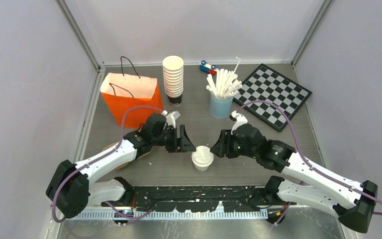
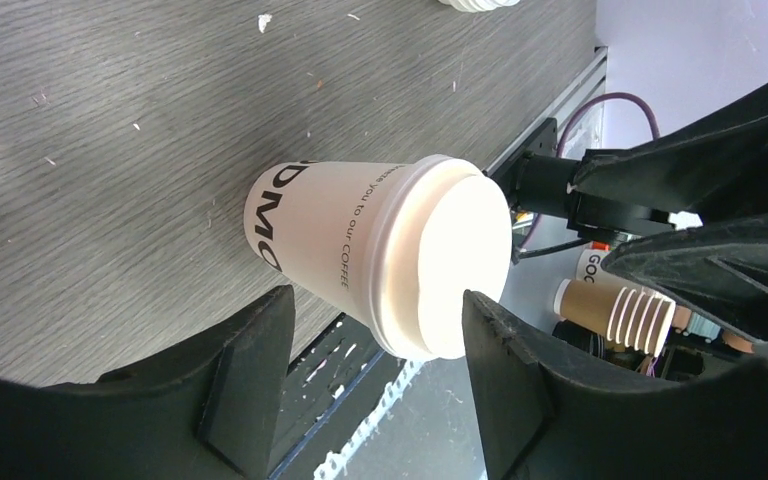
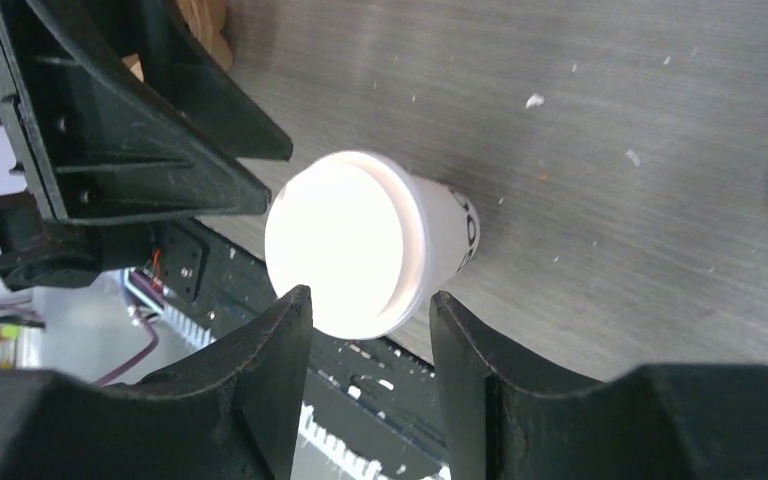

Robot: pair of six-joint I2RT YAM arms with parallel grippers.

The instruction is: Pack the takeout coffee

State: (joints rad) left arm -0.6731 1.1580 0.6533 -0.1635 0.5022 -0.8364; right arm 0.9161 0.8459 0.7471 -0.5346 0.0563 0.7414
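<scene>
A grey wood-grain table [image 1: 194, 117] fills the walled work cell, with the left arm [image 1: 104, 162] and the right arm [image 1: 308, 172] reaching in from its near edge towards the middle. An orange paper bag [image 1: 129, 97] with black cord handles stands open at the back left, and a black-and-white checkerboard [image 1: 273, 94] lies flat at the back right. Between them rise a tall stack of lidless cups [image 1: 173, 79] and, to its right, a light-blue cup [image 1: 221, 106] crammed with white sticks [image 1: 224, 82]. At front centre a single coffee cup [image 1: 202, 158], white with a white plastic lid and black lettering on its side, stands upright on the table, well apart from the bag. The left gripper [image 2: 378, 305] faces it from the left and the right gripper [image 3: 372, 300] from the right; both have their jaws spread apart, and neither is clamped on the cup. A small blue, red and white toy car [image 1: 208, 67] sits by the back wall.
</scene>
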